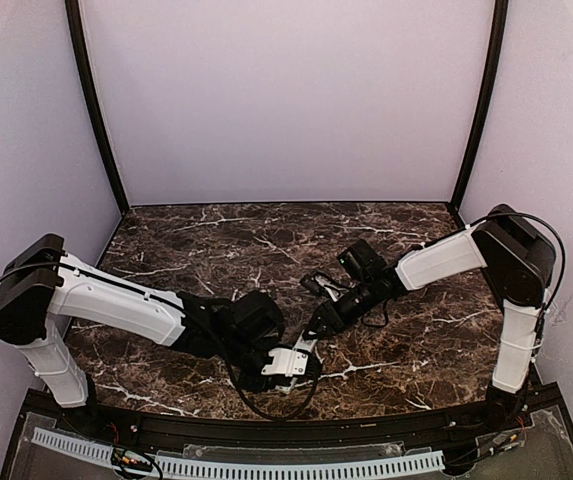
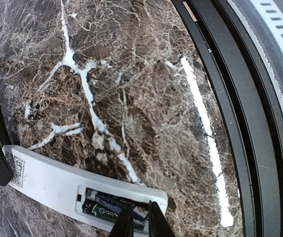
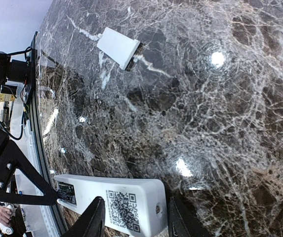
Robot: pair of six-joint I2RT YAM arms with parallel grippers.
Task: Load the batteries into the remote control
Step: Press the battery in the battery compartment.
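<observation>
The white remote control [image 2: 47, 180] lies back side up near the table's front edge, its battery bay open with two dark batteries [image 2: 101, 206] inside. My left gripper [image 2: 140, 204] is nearly closed, its fingers pinching the end of the upper battery at the bay's right end. My right gripper [image 3: 136, 199] is open and straddles the remote's other end [image 3: 126, 197], the one with the QR code; one finger lies over the body, the other just past the end. In the top view both grippers [image 1: 286, 368] [image 1: 316, 325] meet at the remote [image 1: 292, 358].
A small white battery cover [image 3: 117, 47] lies flat on the marble farther out. The black table rim and a white slotted rail [image 2: 279, 44] run close beside the remote. Cables hang near the left arm [image 1: 266, 400].
</observation>
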